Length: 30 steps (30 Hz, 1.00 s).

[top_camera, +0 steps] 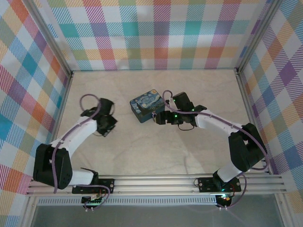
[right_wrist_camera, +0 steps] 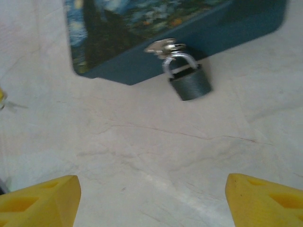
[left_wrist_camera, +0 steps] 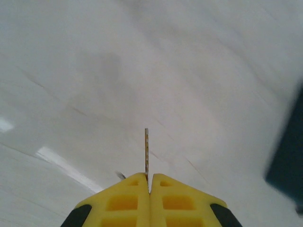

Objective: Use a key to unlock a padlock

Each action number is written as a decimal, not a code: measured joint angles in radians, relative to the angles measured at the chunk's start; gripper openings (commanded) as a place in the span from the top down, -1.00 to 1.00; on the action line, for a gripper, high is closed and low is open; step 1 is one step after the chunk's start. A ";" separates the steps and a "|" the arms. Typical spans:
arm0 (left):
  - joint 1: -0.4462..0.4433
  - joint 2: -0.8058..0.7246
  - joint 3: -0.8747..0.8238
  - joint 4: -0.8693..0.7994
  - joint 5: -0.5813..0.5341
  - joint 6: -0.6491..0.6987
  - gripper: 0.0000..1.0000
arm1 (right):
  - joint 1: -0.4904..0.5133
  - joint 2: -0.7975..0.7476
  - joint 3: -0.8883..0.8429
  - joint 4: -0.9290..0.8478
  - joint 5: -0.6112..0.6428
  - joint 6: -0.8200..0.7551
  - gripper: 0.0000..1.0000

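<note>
In the top view, bare table (top_camera: 189, 156) lies open in front of the one tin (top_camera: 147, 105), with plaid walls (top_camera: 151, 38) at the left, top and right. We count one padlock (right_wrist_camera: 190, 84) and one key (left_wrist_camera: 147, 151). The left gripper (left_wrist_camera: 149, 182) is pinched together on the key, which points straight up the frame. The padlock sits at upper centre of the right wrist view, shackle through the tin's clasp (right_wrist_camera: 163, 46) and body tilted lower right. The right gripper (right_wrist_camera: 151, 198) gapes wide below it.

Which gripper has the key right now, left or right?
The left gripper: it is shut on the thin key, which sticks out in front. The right gripper is open and empty, facing the padlock on the tin.
</note>
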 measured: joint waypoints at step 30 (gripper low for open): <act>-0.515 0.526 0.446 0.115 0.072 -0.043 0.04 | -0.214 -0.327 -0.340 -0.031 -0.005 0.140 -0.30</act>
